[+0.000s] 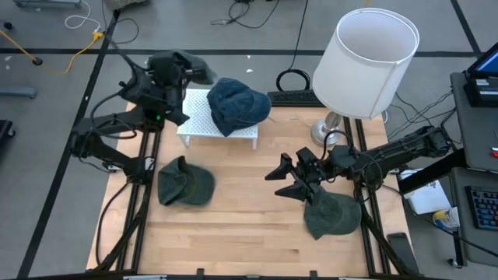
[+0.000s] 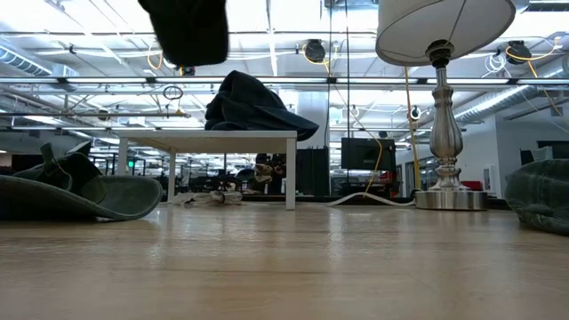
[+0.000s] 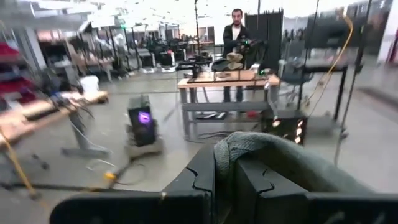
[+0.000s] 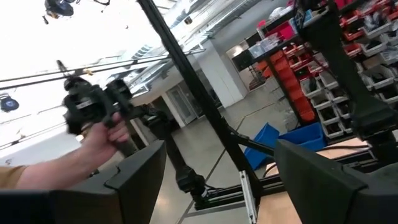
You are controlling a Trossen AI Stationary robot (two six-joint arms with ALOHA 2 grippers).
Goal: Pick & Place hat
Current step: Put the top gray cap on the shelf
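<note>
High view first: we are holding a dark hat (image 1: 187, 66) in our left gripper (image 1: 167, 78), lifted beyond the far-left corner of the white stand (image 1: 194, 124), with the fingers (image 3: 199, 180) clamped together on a fold of its fabric. From the left wrist view we are seeing the grey-green cloth bunching and draping over the fingers, so we are judging it soft, light and floppy, with no stiffness of its own; a pinch on a thick fold or the brim looks to us like the best hold, since a thin edge may be slipping out.

A blue hat (image 1: 237, 105) is already lying on the stand. Two more are resting on the table (image 1: 249, 225): a green hat (image 1: 185, 185) near the left arm and another green hat (image 1: 333, 215) below our right gripper (image 1: 299, 183), which is hovering high with its fingers standing wide apart and nothing between them.

We are working on pale wooden planks, smooth and level, so limp cloth should be lying flat there and needing a downward pinch. A lamp (image 1: 366, 58) with a white shade is standing at the far right corner. Behind the table we are seeing an open workshop, benches, cables on the floor, and a person (image 3: 235, 31) standing far off.
</note>
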